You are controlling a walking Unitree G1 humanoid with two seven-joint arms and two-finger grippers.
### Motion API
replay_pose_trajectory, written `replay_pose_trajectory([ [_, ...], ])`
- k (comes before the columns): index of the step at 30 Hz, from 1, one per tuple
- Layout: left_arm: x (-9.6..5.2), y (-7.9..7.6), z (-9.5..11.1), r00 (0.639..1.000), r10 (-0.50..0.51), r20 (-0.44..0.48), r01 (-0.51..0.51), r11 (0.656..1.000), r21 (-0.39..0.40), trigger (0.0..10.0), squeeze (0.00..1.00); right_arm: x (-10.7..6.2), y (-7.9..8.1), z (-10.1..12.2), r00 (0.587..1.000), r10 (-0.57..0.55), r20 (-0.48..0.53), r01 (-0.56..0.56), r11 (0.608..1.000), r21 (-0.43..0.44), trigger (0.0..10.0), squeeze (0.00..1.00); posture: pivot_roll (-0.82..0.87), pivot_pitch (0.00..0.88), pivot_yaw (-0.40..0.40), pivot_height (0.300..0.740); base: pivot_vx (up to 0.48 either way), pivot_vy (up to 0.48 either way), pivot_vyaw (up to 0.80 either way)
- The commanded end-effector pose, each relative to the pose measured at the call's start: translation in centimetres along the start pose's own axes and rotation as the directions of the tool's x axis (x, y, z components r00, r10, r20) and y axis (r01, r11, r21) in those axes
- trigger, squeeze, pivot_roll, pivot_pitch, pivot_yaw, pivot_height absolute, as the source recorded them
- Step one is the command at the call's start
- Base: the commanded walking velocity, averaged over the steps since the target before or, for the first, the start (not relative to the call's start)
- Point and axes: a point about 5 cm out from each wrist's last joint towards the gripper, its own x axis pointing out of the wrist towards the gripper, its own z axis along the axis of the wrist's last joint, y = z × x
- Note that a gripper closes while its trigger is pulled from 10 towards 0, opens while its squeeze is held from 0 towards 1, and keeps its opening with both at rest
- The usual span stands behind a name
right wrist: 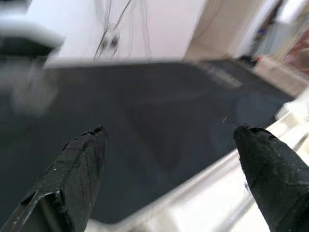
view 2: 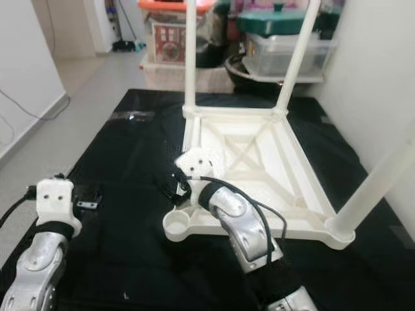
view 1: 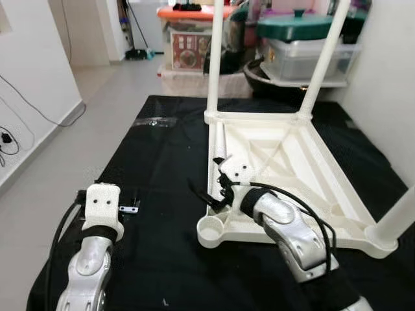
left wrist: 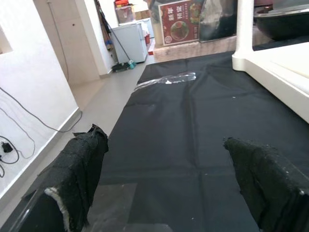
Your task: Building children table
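Note:
A white children's table lies upside down on a black cloth. Two legs stand up at its far corners and a third at the near right. The near-left corner socket is empty. What looks like a loose white leg lies along the table's left inner edge. My right gripper hovers open over the table's left rim, just beyond the empty socket; in the right wrist view its fingers stand wide apart above cloth and rim. My left gripper is open and empty, low over the cloth to the left.
A strip of clear plastic wrap lies at the cloth's far left. Storage boxes and a green-lidded pot crowd the far side. A white wall runs close on the right. Grey floor and a cable lie to the left.

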Motion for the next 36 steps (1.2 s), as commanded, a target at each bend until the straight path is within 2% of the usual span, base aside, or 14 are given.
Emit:
replay_pose_trajectory([
  [1,0.0,0.0,-0.5,1.000,0.000,-0.023,0.000,1.000,0.016,10.0,0.00,-0.1,0.5,-1.1,0.997,0.050,-0.055,-0.053,0.997,-0.055,10.0,0.00,0.11,0.000,-0.045,0.740,0.000,0.000,0.00],
  [5,0.1,0.1,-0.6,1.000,0.007,-0.028,-0.006,1.000,0.022,10.0,0.00,0.1,0.2,-1.9,0.992,0.053,-0.111,-0.066,0.990,-0.125,10.0,0.00,0.11,0.000,-0.044,0.740,0.000,0.000,0.00],
  [9,0.2,0.0,-0.6,1.000,0.008,-0.028,-0.007,1.000,0.025,10.0,0.00,0.8,0.5,-2.0,0.989,0.072,-0.132,-0.092,0.985,-0.147,10.0,0.00,0.11,0.000,-0.045,0.740,0.000,0.000,0.00],
  [19,0.3,0.2,-0.6,1.000,0.018,-0.025,-0.017,0.999,0.037,10.0,0.00,2.3,0.2,-3.4,0.965,0.030,-0.262,-0.104,0.956,-0.273,10.0,0.00,0.13,0.000,-0.055,0.740,0.000,0.000,0.00],
  [23,0.4,0.1,-0.6,1.000,0.017,-0.024,-0.016,0.999,0.038,10.0,0.00,2.3,-0.4,-3.7,0.959,-0.010,-0.284,-0.087,0.941,-0.328,10.0,0.00,0.13,0.000,-0.055,0.740,0.000,0.000,0.00],
  [26,0.4,0.1,-0.6,1.000,0.017,-0.025,-0.016,0.999,0.037,10.0,0.00,2.4,-0.7,-3.8,0.956,-0.027,-0.291,-0.076,0.939,-0.337,10.0,0.00,0.13,0.000,-0.054,0.740,0.000,0.000,0.00],
  [36,0.5,-0.2,-0.6,1.000,0.007,-0.026,-0.006,0.999,0.040,10.0,0.00,2.2,-1.5,-4.2,0.945,-0.016,-0.328,-0.125,0.906,-0.405,10.0,0.00,0.12,0.000,-0.050,0.740,0.000,0.000,0.00],
])
